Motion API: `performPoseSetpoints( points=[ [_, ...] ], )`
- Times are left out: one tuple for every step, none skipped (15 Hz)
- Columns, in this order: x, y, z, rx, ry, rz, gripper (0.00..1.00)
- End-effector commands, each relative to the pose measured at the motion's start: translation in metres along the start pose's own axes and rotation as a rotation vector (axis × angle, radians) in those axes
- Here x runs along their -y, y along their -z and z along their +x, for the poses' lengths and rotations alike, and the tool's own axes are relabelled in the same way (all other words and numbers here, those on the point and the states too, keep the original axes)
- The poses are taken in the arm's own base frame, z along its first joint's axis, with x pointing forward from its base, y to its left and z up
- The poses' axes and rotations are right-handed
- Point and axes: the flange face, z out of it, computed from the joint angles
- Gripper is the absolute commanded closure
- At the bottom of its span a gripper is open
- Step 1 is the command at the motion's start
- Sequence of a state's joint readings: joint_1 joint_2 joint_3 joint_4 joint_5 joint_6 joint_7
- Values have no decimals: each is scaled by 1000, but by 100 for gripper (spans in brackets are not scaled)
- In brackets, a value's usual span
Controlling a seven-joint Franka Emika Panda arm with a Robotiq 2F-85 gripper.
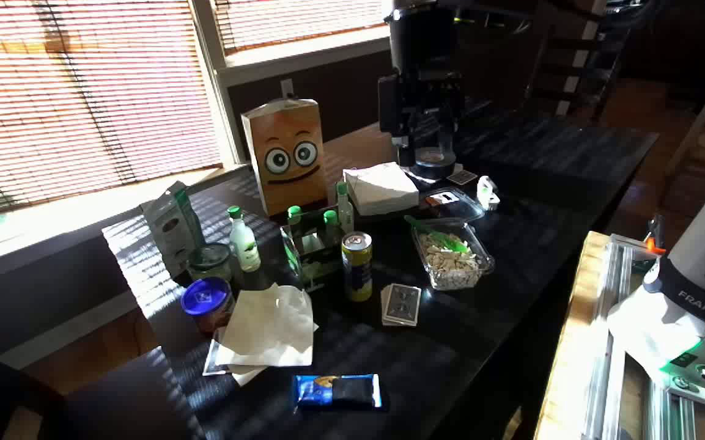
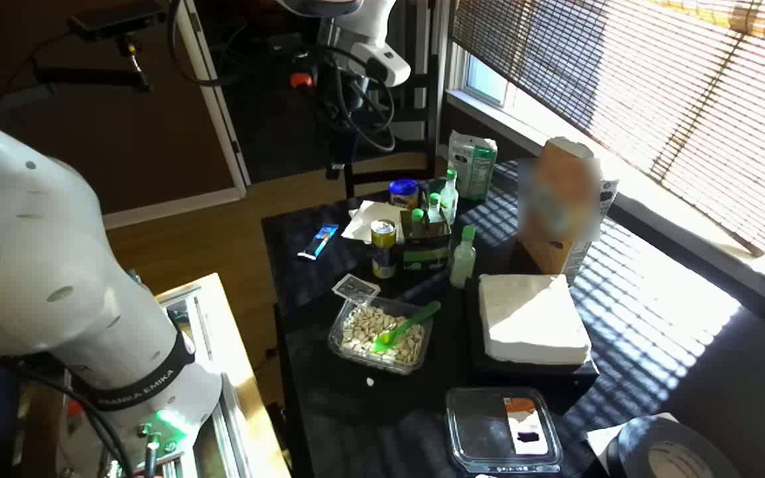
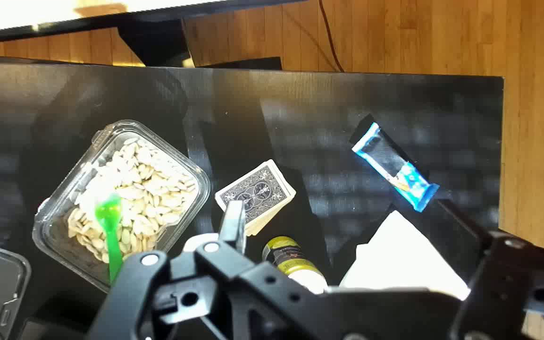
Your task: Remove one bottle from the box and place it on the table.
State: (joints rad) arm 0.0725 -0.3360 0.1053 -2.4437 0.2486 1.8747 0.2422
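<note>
The low dark open-topped box (image 1: 315,272) stands on the dark glossy table (image 1: 450,342) and also shows in an exterior view (image 2: 426,257). Two green-capped bottles stand inside it, one at its near right (image 1: 331,226). A pale-green bottle (image 1: 244,244) stands upright on the table beside the box. Another bottle (image 1: 345,208) stands on the opposite side, also seen in an exterior view (image 2: 463,259). My gripper (image 3: 340,208) is open and empty above the table. It shows dark in an exterior view (image 2: 336,170), away from the box. The box and bottles are not visible in the wrist view.
A yellow can (image 1: 357,269) stands close against the box. Napkins (image 1: 269,330), a blue-lidded canister (image 1: 206,302), playing cards (image 1: 402,304), a blue snack bar (image 1: 337,391) and a seed tub (image 1: 452,256) lie around. The tall carton (image 1: 294,162) stands behind.
</note>
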Motion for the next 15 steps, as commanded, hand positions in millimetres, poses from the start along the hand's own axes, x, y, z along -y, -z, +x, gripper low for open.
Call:
performPoseSetpoints(
  points=[
    [0, 1, 0, 1, 0, 0, 0],
    [0, 1, 0, 1, 0, 0, 0],
    [0, 1, 0, 1, 0, 0, 0],
    [0, 1, 0, 1, 0, 0, 0],
    [0, 1, 0, 1, 0, 0, 0],
    [0, 1, 0, 1, 0, 0, 0],
    [0, 1, 0, 1, 0, 0, 0],
    [0, 1, 0, 1, 0, 0, 0],
    [0, 1, 0, 1, 0, 0, 0],
    [0, 1, 0, 1, 0, 0, 0],
    [0, 1, 0, 1, 0, 0, 0],
    [0, 1, 0, 1, 0, 0, 0],
    [0, 1, 0, 1, 0, 0, 0],
    [0, 1, 0, 1, 0, 0, 0],
    [4, 3, 7, -46, -3, -4, 0]
  ],
)
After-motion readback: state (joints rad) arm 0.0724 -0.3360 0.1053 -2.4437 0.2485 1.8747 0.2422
